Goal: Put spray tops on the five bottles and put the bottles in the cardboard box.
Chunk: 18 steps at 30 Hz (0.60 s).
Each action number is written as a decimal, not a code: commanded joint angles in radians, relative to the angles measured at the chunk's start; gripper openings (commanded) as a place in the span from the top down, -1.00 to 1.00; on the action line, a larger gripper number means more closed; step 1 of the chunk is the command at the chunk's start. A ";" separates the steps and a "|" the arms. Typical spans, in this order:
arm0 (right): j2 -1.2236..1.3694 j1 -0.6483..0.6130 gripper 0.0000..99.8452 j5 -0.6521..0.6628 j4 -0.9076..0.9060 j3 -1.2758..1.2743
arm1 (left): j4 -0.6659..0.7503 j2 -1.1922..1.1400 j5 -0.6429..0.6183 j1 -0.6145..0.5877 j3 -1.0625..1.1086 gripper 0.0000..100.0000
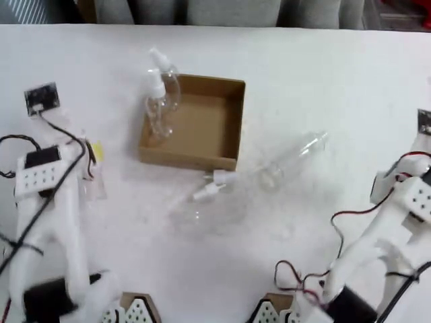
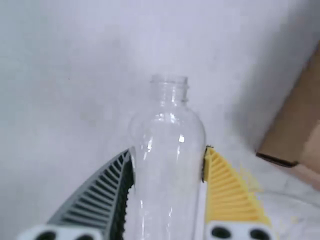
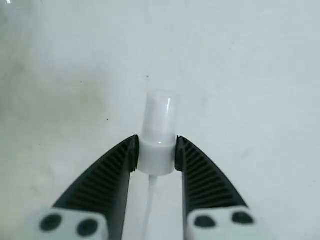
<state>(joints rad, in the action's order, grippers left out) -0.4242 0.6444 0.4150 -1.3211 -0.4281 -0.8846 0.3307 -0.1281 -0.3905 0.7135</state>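
Left wrist view has the left jaws clamped on an uncapped clear bottle (image 2: 167, 135) near the cardboard box (image 2: 295, 135), while the right jaws pinch a spray top (image 3: 159, 132) by its collar, so its tube should sit squarely over the neck before lowering.

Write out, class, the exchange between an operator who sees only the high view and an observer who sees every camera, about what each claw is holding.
Operator: Left side, what is held?
Observer: The left claw is shut on a clear bottle whose neck is open, no top fitted.
Operator: And on the right?
Observer: The right claw pinches a white spray top by its collar, its thin tube trailing back.
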 commanded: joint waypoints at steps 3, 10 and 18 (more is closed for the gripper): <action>-0.239 -0.117 0.96 0.014 -0.005 0.051 | -0.051 0.398 0.002 0.199 -0.091 0.95; -0.598 -0.320 0.96 0.014 0.033 0.049 | -0.035 0.716 0.009 0.507 0.002 0.95; -0.874 -0.398 0.96 -0.325 0.323 0.044 | 0.330 0.997 0.003 0.685 0.382 0.95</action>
<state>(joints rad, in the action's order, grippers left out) -1.2543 0.2639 0.2647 -1.1017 -0.4281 -0.7741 1.1838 -0.1235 0.2279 0.9298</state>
